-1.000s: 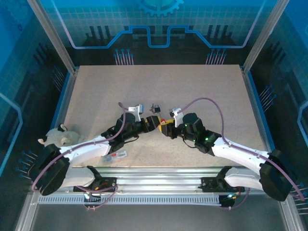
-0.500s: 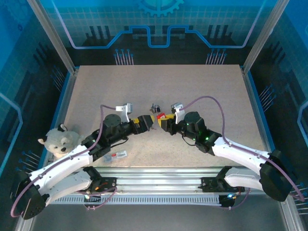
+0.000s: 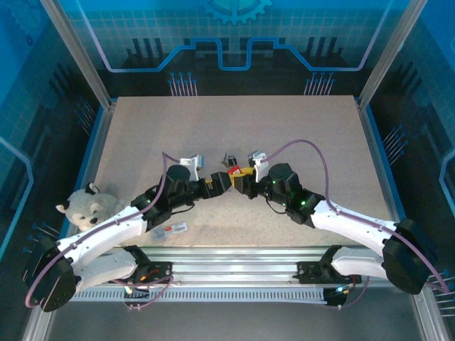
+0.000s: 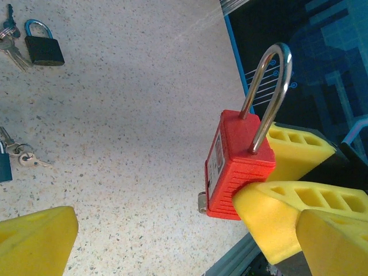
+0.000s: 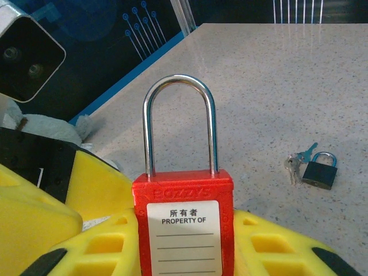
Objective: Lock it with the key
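Note:
A red padlock with a steel shackle stands upright between the yellow pads of my right gripper, which is shut on its body. In the top view the padlock sits at mid-table, with my right gripper just to the right of it. My left gripper faces it from the left with its jaws wide open, close by and apart from it. In the left wrist view the padlock hangs ahead of my left gripper. A short metal stub sticks out of its underside. I cannot tell whether that stub is the key.
A small black padlock with a bunch of keys lies on the table beyond the grippers; the same padlock shows from the right wrist. More keys lie nearer. A plush toy sits at the left edge.
My left gripper has opened wide and drawn back a little from the red padlock. The right gripper has shifted slightly away from the arms' bases, still holding the padlock.

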### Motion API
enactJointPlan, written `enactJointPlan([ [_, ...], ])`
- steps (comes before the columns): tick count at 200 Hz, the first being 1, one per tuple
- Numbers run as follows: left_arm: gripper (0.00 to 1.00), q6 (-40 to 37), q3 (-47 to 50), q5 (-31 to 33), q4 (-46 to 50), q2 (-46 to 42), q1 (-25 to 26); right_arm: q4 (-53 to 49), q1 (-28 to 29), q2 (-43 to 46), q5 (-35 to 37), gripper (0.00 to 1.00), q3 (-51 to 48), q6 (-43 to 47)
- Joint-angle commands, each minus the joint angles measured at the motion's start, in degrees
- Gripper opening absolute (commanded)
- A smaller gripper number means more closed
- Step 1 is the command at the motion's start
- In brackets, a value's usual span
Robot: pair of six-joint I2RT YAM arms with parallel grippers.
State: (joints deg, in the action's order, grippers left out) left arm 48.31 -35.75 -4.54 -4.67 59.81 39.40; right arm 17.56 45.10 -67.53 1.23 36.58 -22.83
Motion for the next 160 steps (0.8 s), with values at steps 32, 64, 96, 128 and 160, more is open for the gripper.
enactJointPlan([
  [32, 0.99, 2.58, -3.82, -0.35, 1.28, 2.22, -0.13, 0.88, 2.49, -1.35, -1.55, 0.0, 2.65, 3.22],
  [64, 0.97, 5.17, -4.23, 3.16, 1.87, 1.92, -0.18, 0.46, 3.35, -1.82, -1.59, 0.0, 2.71, 4.17],
  [96, 0.96, 7.87, -3.61, 6.14, -0.55, -0.13, -0.16, 0.19, 3.63, -1.73, -1.6, 0.0, 2.35, 4.64],
  [128, 0.96, 9.32, -0.68, 8.8, -7.68, -3.81, -0.16, 0.19, 3.85, -1.73, -1.85, 0.0, 2.01, 5.04],
  [160, 0.96, 9.15, 1.33, 11.34, -12.1, -7.02, -0.13, 0.1, 3.98, -1.74, -2.12, 0.0, 1.83, 5.42],
])
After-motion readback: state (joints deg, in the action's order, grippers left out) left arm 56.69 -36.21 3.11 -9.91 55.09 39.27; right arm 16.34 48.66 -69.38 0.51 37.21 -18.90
